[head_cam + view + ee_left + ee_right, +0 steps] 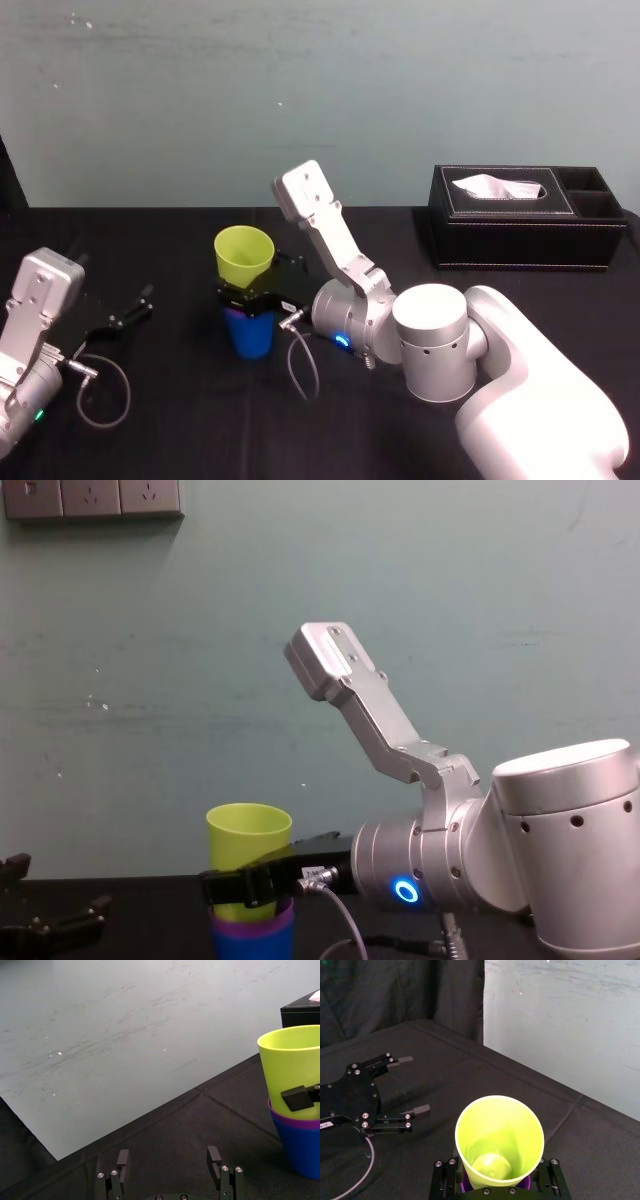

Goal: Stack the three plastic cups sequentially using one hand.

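While right claw grips yellow-green cup | nested: purple cup, blue cup

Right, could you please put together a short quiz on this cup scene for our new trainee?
1. True or false: the yellow-green cup, gripped by the right gripper, is the top one of the stack.
2. Which cup is lowest in the stack? A purple, B blue, C yellow-green.
3. Fill in: the left gripper, idle at the table's left, has its fingers ____.

Key
1. True.
2. B: the blue cup holds the purple cup, which in turn holds the yellow-green one.
3. Open.
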